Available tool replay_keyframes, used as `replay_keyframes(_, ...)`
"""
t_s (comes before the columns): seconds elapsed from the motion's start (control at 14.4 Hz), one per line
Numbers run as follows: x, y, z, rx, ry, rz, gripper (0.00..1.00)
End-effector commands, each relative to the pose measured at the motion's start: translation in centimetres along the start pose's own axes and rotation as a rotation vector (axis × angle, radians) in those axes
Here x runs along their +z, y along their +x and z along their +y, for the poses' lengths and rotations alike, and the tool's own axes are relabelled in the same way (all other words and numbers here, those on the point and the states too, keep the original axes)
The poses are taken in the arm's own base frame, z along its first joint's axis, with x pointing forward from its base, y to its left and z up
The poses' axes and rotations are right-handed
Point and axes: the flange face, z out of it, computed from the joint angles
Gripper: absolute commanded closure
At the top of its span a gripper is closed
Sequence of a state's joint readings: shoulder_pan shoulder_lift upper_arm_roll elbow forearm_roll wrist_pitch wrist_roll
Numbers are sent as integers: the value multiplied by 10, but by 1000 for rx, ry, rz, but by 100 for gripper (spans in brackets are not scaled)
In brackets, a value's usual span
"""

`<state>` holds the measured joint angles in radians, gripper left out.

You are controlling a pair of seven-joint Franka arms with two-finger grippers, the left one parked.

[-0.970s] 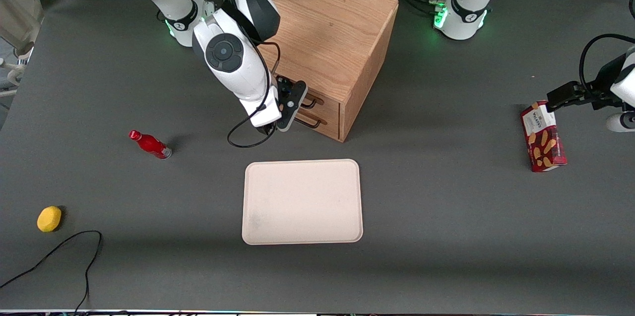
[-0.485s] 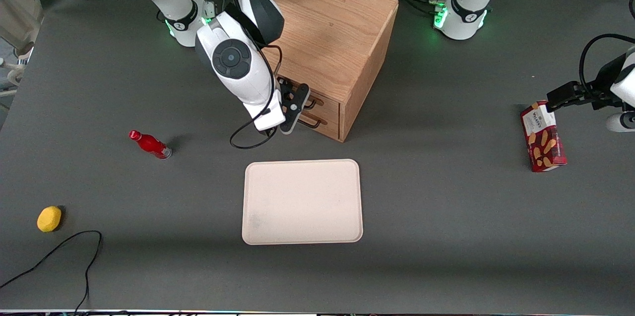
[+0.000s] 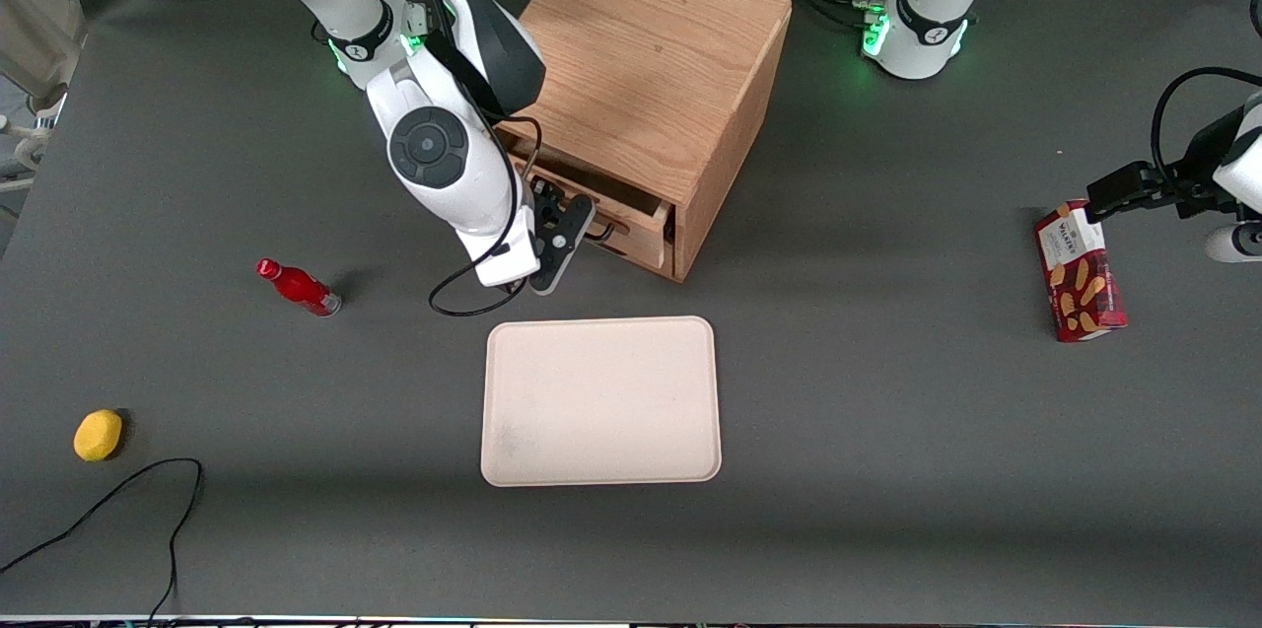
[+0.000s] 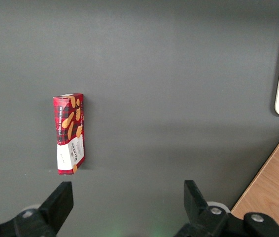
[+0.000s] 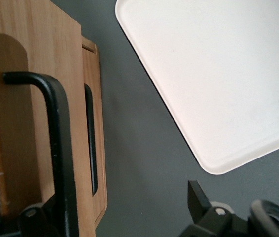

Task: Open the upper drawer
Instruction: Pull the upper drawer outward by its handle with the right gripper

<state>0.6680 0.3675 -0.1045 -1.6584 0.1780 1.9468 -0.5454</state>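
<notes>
At the front of the oak cabinet [image 3: 651,86], the upper drawer [image 3: 631,226] stands pulled partway out of its opening, its light wooden front sitting proud of the cabinet face and a dark gap showing above its box. Its thin black handle [image 5: 60,153] runs across the drawer front, and the end effector [image 3: 572,232] sits right at that handle, in front of the drawer and a little nearer the front camera than the cabinet. In the right wrist view one finger [image 5: 198,200] stands clear of the wood while the handle bar passes close by the other side of the end effector; whether the fingers are clamped on the bar or merely hooked around it I cannot tell. The lower drawer [image 5: 94,143], with its own black handle, lies flush below. Nearer the front camera than the cabinet, a cream tray [image 3: 601,401] lies flat on the grey worktop [image 3: 887,470]. Toward the working arm's end are a red bottle [image 3: 298,287] standing upright and a yellow lemon [image 3: 98,435]; toward the parked arm's end lies a red biscuit box [image 3: 1079,285].
</notes>
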Motion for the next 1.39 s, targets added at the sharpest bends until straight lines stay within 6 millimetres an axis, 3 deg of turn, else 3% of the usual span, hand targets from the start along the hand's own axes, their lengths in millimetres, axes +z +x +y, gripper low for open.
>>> replay_keyframes(0.0, -3, 3, 6, -12, -12, -1, 0)
replay_keyframes(0.83, -1, 12, 40, -35, -22, 17, 0)
replay_keyframes(1.32, -3, 6, 69, -47, -27, 28, 0)
